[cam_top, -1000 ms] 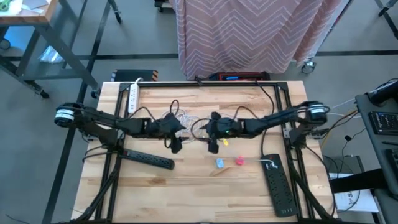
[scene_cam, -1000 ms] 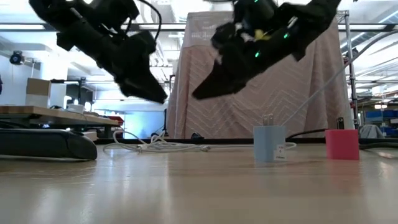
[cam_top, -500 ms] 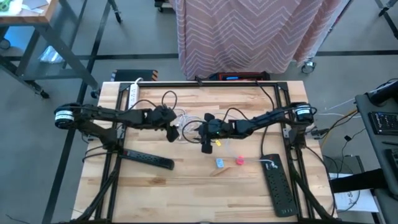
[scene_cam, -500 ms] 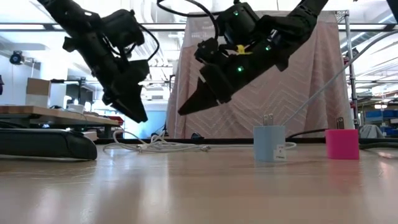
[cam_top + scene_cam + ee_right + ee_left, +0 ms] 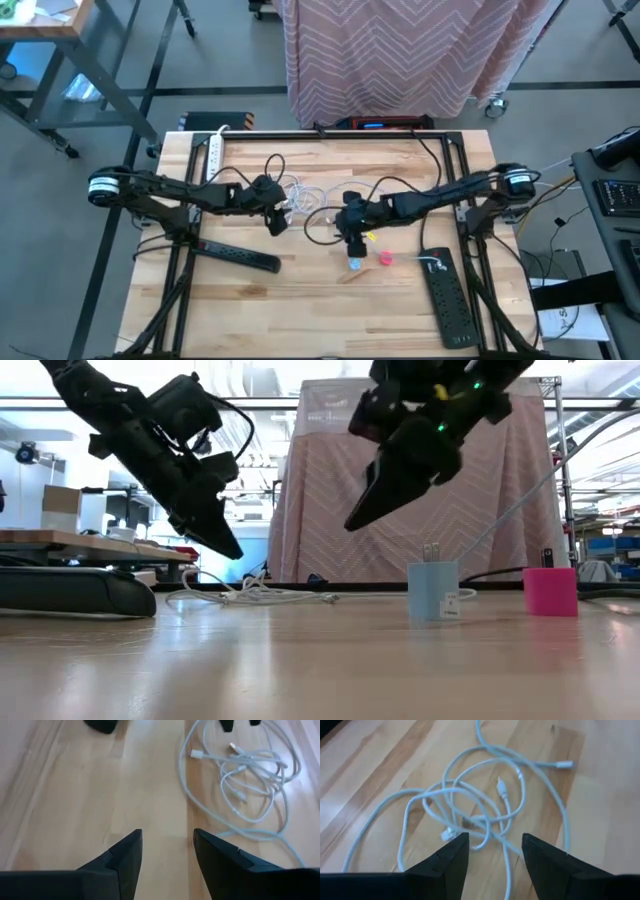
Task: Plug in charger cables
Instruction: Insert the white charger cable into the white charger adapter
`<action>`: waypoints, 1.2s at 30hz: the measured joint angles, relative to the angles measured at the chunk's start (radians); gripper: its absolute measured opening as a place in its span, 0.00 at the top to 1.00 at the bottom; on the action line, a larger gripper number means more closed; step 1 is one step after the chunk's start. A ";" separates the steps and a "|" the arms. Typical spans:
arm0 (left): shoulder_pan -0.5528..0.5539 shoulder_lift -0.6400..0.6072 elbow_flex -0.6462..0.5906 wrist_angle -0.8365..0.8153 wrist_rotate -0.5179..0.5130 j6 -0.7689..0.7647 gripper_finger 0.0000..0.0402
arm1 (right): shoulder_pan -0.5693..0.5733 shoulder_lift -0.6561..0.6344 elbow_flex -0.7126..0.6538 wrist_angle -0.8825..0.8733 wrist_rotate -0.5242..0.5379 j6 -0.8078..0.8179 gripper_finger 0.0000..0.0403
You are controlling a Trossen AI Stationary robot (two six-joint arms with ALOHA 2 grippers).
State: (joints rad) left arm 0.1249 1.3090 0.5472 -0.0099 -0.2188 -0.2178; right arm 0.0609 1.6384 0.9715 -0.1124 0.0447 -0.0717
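- hovering over the tangled white cables (image 5: 480,815), left gripper (image 5: 492,851) has its fingers parted, empty, lined up to grab a cord.
- right gripper (image 5: 362,515) spread, empty, above the table near the blue plug (image 5: 433,591); pink plug (image 5: 550,591) just beside.

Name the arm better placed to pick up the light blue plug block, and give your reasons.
Right. The right gripper, open and empty, hangs almost over the light blue plug block. The left gripper, also open, hovers over the tangled white cables, farther off.
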 joint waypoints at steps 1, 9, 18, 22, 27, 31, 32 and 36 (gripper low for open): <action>0.000 0.000 0.000 -0.010 0.000 0.001 0.57 | 0.012 -0.015 0.001 -0.026 0.000 0.008 0.57; 0.011 0.015 -0.004 -0.010 -0.008 -0.092 0.55 | 0.077 -0.072 0.040 -0.129 0.004 0.186 0.48; 0.033 0.183 -0.007 0.097 -0.104 -0.027 0.58 | 0.090 -0.051 0.041 -0.102 0.010 0.257 0.42; 0.083 0.289 0.003 0.137 -0.094 -0.054 0.61 | 0.094 -0.042 0.042 -0.086 0.008 0.280 0.43; 0.105 0.377 0.003 0.180 -0.078 -0.091 0.71 | 0.111 -0.038 0.041 -0.083 0.008 0.274 0.46; 0.092 0.395 0.002 0.227 -0.065 -0.055 0.87 | 0.112 -0.034 0.041 -0.085 0.011 0.258 0.48; 0.085 0.391 0.002 0.231 -0.057 -0.018 0.92 | 0.112 -0.034 0.041 -0.085 0.020 0.256 0.49; 0.048 0.349 -0.003 0.266 -0.053 0.077 0.97 | 0.118 -0.044 0.041 -0.095 0.130 0.220 0.51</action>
State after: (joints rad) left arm 0.1725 1.6581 0.5446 0.2563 -0.2719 -0.1412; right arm 0.1793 1.5943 1.0126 -0.2072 0.1748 0.1482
